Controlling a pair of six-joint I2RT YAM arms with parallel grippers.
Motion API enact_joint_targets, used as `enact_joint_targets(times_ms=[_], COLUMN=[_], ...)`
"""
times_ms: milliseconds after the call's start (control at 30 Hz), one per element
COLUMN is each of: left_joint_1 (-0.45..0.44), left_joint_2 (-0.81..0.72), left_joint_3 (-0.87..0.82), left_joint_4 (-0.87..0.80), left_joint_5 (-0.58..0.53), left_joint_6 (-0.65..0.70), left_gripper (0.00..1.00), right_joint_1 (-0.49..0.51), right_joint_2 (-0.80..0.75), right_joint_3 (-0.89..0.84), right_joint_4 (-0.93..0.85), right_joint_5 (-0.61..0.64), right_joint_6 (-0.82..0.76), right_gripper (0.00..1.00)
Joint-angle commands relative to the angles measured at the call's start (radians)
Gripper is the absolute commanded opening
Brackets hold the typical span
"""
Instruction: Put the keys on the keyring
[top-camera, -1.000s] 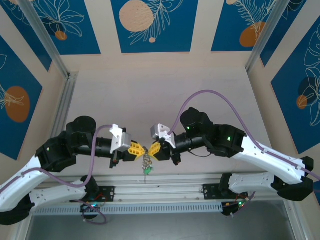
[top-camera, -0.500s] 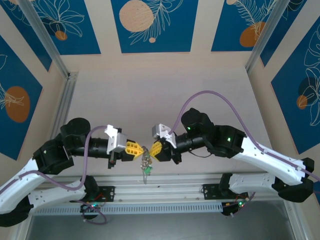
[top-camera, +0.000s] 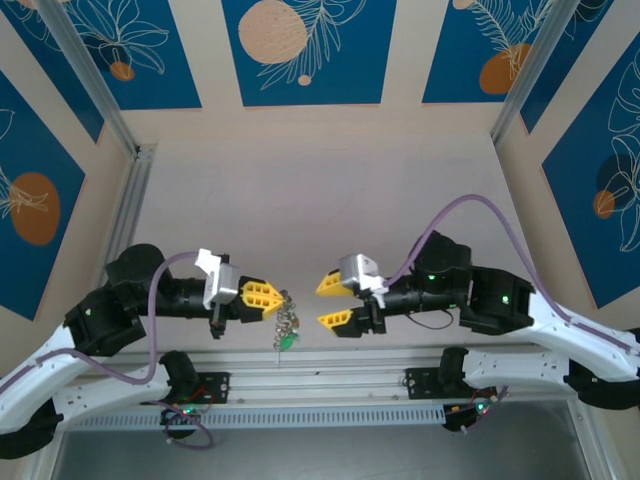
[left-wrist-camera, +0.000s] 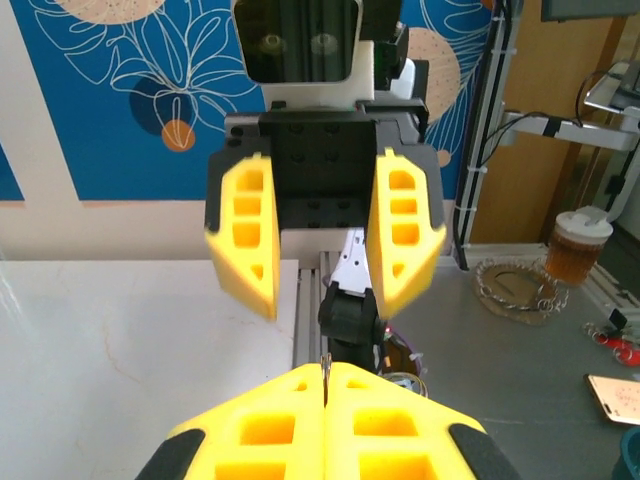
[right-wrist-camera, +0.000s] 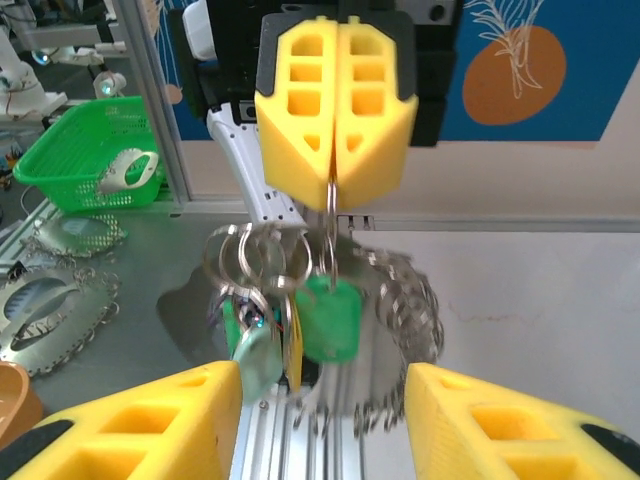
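My left gripper (top-camera: 281, 296) is shut on the thin wire of the keyring (top-camera: 286, 308). A bunch of keys (top-camera: 288, 330) with green tags hangs from it over the table's near edge. In the right wrist view the left gripper (right-wrist-camera: 334, 185) pinches the keyring (right-wrist-camera: 330, 215) from above; small rings, a green tag (right-wrist-camera: 330, 315) and a yellowish tag dangle below, blurred. My right gripper (top-camera: 335, 301) stands open, a short way right of the bunch, touching nothing. Its fingers (right-wrist-camera: 130, 425) frame the keys (right-wrist-camera: 268, 320) from below. In the left wrist view the left gripper (left-wrist-camera: 325, 372) is shut on the wire.
An aluminium rail (top-camera: 320, 385) runs along the table's near edge, under the hanging bunch. Off the table are a green basket (right-wrist-camera: 90, 150), metal chains (right-wrist-camera: 60, 300) and a cup (left-wrist-camera: 575, 245). The pale table top (top-camera: 320, 190) stretches behind both arms.
My right gripper has opened, let go of the keyring and drawn back to the right. My left gripper has barely moved with the bunch, which swings.
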Motion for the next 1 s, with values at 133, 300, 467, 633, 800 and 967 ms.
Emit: enact_joint_targets(times_ms=[133, 300, 467, 633, 800, 967], left_joint_1=[-0.006, -0.005, -0.004, -0.006, -0.006, -0.005], left_joint_2=[-0.015, -0.019, -0.028, -0.035, -0.037, -0.035], left_joint_3=[-0.059, -0.082, -0.098, -0.089, -0.085, -0.078], left_joint_4=[0.173, 0.208, 0.235, 0.225, 0.216, 0.200], left_joint_5=[0.036, 0.053, 0.060, 0.061, 0.064, 0.066], left_joint_6=[-0.085, -0.103, -0.114, -0.112, -0.110, -0.101], left_gripper=[0.00, 0.00, 0.00, 0.00, 0.00, 0.00], right_joint_1=[0.028, 0.026, 0.026, 0.025, 0.017, 0.009], right_joint_2=[0.057, 0.031, 0.007, 0.002, 0.033, 0.055], right_joint_3=[0.023, 0.012, 0.004, 0.003, 0.020, 0.027], right_joint_4=[0.106, 0.122, 0.124, 0.128, 0.131, 0.144], right_joint_5=[0.031, 0.019, 0.001, 0.013, 0.044, 0.018], right_joint_6=[-0.053, -0.033, -0.020, -0.015, -0.005, -0.002], right_gripper=[0.44, 0.37, 0.37, 0.37, 0.32, 0.29])
